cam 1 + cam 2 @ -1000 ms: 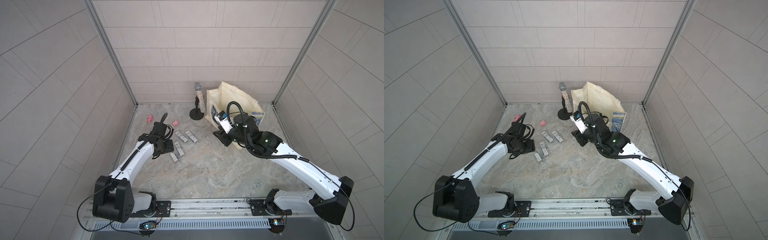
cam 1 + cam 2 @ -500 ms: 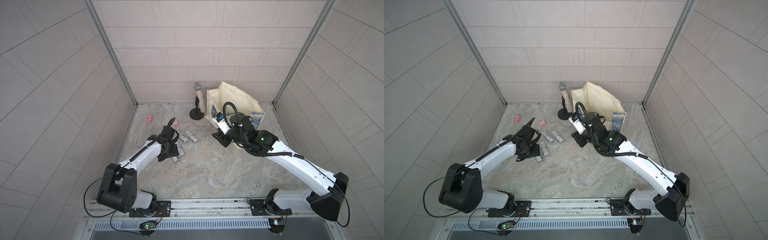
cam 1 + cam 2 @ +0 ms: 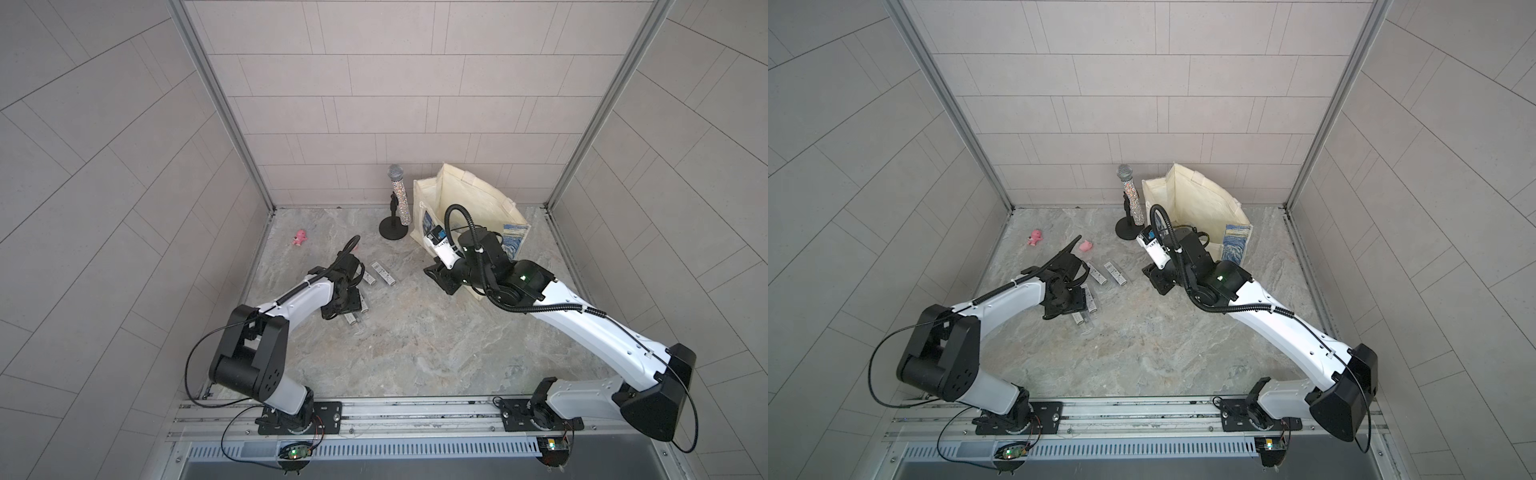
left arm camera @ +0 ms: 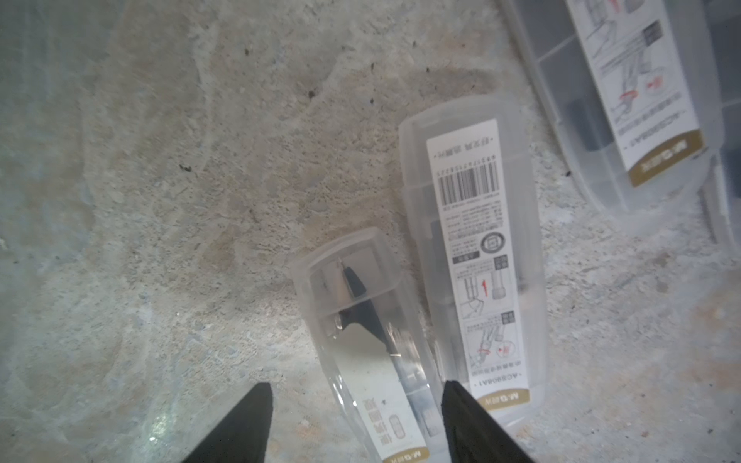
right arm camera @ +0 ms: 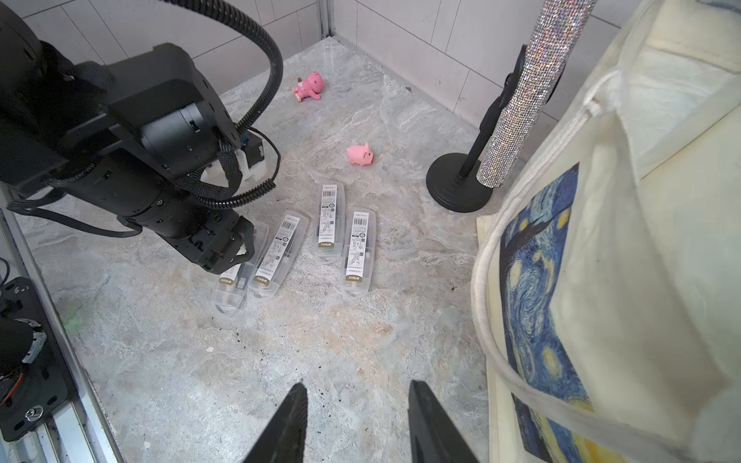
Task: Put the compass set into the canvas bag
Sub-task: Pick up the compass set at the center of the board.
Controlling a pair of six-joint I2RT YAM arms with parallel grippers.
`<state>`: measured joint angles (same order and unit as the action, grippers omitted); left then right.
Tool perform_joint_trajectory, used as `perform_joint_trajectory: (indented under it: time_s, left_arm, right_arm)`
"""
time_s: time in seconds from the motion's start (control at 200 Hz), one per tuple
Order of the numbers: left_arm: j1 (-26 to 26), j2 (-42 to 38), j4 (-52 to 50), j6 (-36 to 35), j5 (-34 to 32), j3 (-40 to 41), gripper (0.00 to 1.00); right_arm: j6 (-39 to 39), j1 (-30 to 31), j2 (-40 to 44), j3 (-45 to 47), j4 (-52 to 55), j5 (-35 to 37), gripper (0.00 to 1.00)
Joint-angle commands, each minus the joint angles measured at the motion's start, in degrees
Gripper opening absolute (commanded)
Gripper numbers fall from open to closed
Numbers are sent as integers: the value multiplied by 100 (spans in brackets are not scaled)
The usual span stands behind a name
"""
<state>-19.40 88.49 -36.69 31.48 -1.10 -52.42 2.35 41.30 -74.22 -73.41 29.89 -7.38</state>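
Note:
Several compass sets in clear plastic cases with white labels lie on the stone floor (image 5: 276, 252). My left gripper (image 4: 355, 391) hangs open low over the nearest two. Its fingers straddle one clear case (image 4: 361, 352), with a gap on one side, and a second case (image 4: 473, 260) lies just outside one finger. In both top views the left gripper (image 3: 345, 307) (image 3: 1065, 305) covers those cases. The canvas bag (image 3: 469, 203) (image 3: 1200, 203) (image 5: 641, 240) stands open at the back right, and its starry print shows. Beside the bag's front, my right gripper (image 5: 357, 387) (image 3: 440, 278) stays open and empty.
A glitter microphone (image 3: 397, 195) on a black round stand (image 5: 457, 188) stands left of the bag. Two pink pig toys (image 5: 360, 154) (image 5: 308, 86) lie toward the back left. Two more cases (image 3: 382, 274) lie between the arms. Tiled walls close in three sides.
My left arm has swung right and forward, bringing its gripper over the two nearest cases. The right arm has shifted slightly left. Both grippers keep the same opening.

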Motion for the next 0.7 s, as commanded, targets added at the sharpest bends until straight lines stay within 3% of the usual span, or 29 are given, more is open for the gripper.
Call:
perform_joint_trajectory:
  time_s: [0.0,0.53,0.696]
  left_arm:
    - [-63,131,27,60,-265,-198,73]
    - [-67,425,249,112,-536,15,72]
    - [-47,402,64,134,-1037,67,71]
  right_arm:
    - [-84,36,-24,-139,33,-28,43]
    - [-90,47,-37,-148,52,-53,43]
    - [-103,45,-40,-143,70,-45,43]
